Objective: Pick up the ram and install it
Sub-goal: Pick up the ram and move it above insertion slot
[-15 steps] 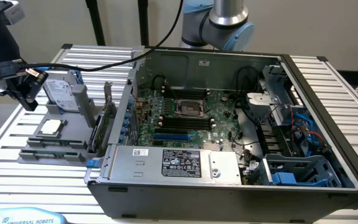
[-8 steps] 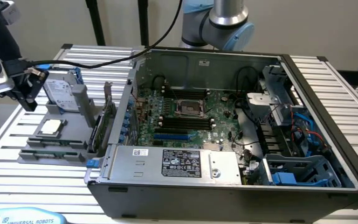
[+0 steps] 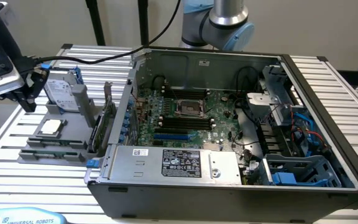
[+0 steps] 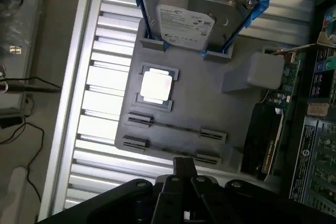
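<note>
Parts tray [image 3: 73,156] on table [image 3: 30,186], exterior view's left of computer case [image 3: 229,196] — hard drive [image 3: 61,93] behind processor [image 3: 51,126], ram [image 3: 53,143] in front

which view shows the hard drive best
The wrist view: the hard drive shows its labelled face and blue rails, standing upright in the gray holder. The exterior view shows the hard drive at a slant, at its left, beside the gripper.

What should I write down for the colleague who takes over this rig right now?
Gripper: shut, holds nothing, hovers above the gray holder beside the open case.
Ram: on edge in the holder's clips, untouched.
Done: nothing that shows.
Left: the pick and the install; the black memory slots look empty.
</note>
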Robot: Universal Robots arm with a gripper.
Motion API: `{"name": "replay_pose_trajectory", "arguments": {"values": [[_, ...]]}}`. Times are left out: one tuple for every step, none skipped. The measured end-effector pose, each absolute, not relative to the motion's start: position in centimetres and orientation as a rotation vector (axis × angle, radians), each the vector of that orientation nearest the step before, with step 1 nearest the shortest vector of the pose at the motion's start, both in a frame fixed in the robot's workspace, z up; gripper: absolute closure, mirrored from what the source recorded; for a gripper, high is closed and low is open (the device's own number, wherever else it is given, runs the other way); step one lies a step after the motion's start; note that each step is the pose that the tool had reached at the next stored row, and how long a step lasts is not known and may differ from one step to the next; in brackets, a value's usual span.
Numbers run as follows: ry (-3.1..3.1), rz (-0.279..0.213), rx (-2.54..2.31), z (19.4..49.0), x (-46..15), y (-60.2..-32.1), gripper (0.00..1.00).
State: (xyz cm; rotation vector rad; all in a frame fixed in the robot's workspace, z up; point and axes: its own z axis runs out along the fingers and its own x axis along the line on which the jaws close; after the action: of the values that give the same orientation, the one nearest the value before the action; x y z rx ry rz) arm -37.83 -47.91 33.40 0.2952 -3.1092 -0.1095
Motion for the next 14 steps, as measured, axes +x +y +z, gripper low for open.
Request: {"name": "replay_pose_trajectory", "arguments": {"values": [[-3.106,-0.109,0.323,33.36,-37.83,-47.91,0.89],[-3.102,-0.109,0.351,33.33,-37.83,-47.91,0.89],[-3.098,-0.109,0.379,33.29,-37.82,-47.91,0.89],[-3.094,-0.108,0.407,33.25,-37.83,-47.91,0.89],[-3.09,-0.108,0.434,33.22,-37.83,-47.91,0.89],[-3.085,-0.108,0.464,33.17,-37.83,-47.91,0.89],[-3.08,-0.108,0.492,33.14,-37.82,-47.91,0.89],[-3.075,-0.107,0.52,33.1,-37.83,-47.91,0.89],[-3.069,-0.107,0.548,33.06,-37.83,-47.91,0.89],[-3.063,-0.107,0.576,33.02,-37.83,-47.91,0.89],[-3.058,-0.106,0.603,32.99,-37.82,-47.91,0.89],[-3.051,-0.106,0.63,32.95,-37.82,-47.91,0.89],[-3.045,-0.105,0.657,32.91,-37.83,-47.91,0.89],[-3.038,-0.105,0.685,32.87,-37.82,-47.91,0.89]]}}
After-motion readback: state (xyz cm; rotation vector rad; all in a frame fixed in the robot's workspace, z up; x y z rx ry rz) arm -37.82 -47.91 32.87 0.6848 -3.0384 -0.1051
